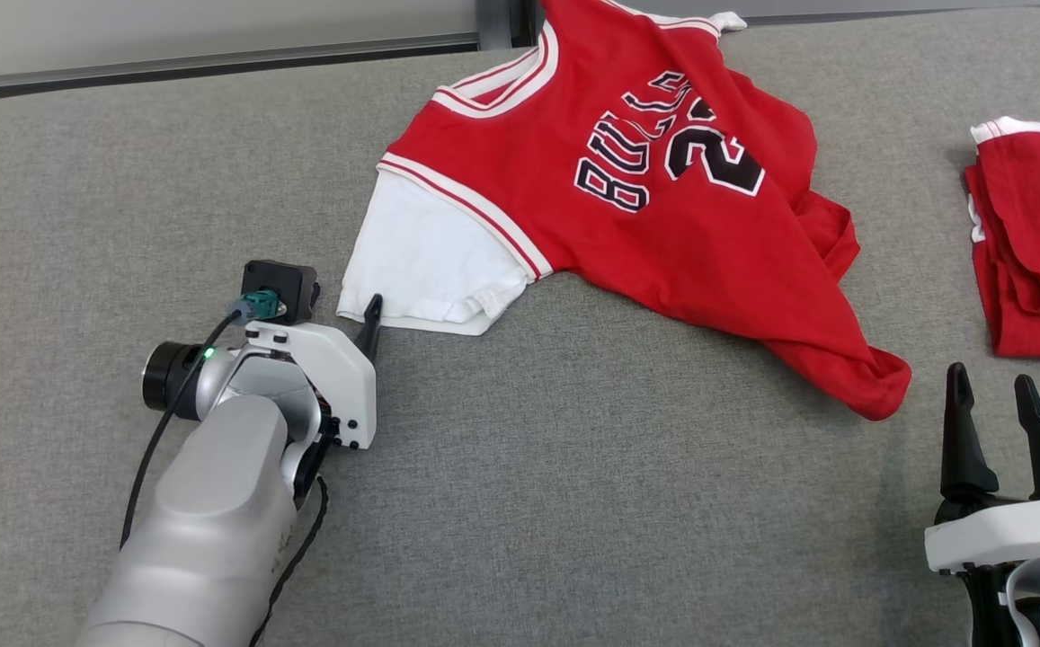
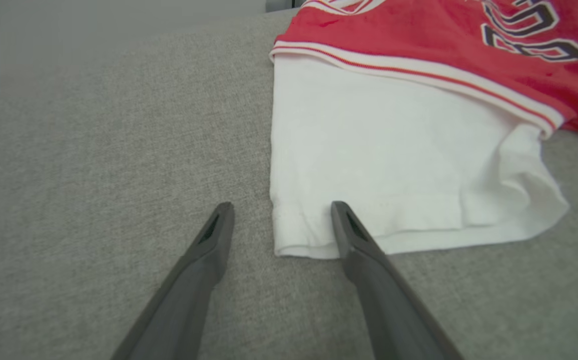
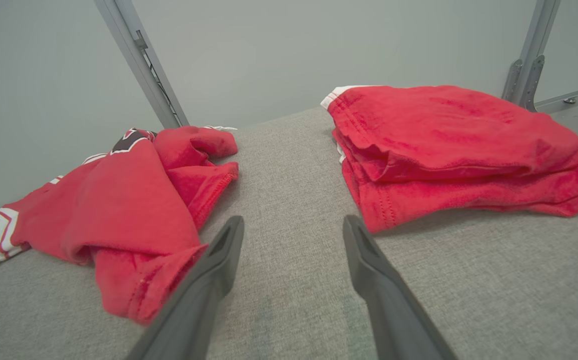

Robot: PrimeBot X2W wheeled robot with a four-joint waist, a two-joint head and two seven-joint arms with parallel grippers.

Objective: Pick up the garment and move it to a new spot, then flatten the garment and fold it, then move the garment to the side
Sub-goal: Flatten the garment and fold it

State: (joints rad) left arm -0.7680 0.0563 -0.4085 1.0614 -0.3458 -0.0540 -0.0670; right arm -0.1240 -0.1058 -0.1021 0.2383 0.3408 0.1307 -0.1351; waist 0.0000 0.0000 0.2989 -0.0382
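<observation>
The garment (image 1: 627, 189) is a red jersey with dark lettering and white sleeves, lying rumpled on the grey table top (image 1: 528, 503). Its white sleeve (image 2: 378, 165) lies at the near left, and its red hem corner (image 3: 134, 280) is bunched at the near right. My left gripper (image 2: 281, 210) is open, low over the table, its fingertips astride the sleeve's near left corner, one fingertip (image 2: 343, 215) over the white cloth. In the head view that gripper (image 1: 367, 328) shows one dark finger at the sleeve's cuff. My right gripper (image 1: 991, 386) is open and holds nothing, on the near side of the gap between the hem corner and the other red cloth.
A second red garment (image 1: 1036, 243), folded in a pile, lies at the table's right edge (image 3: 458, 145). A grey wall and metal frame posts (image 3: 141, 65) stand behind the table's far edge. Bare grey cloth surface stretches across the near half.
</observation>
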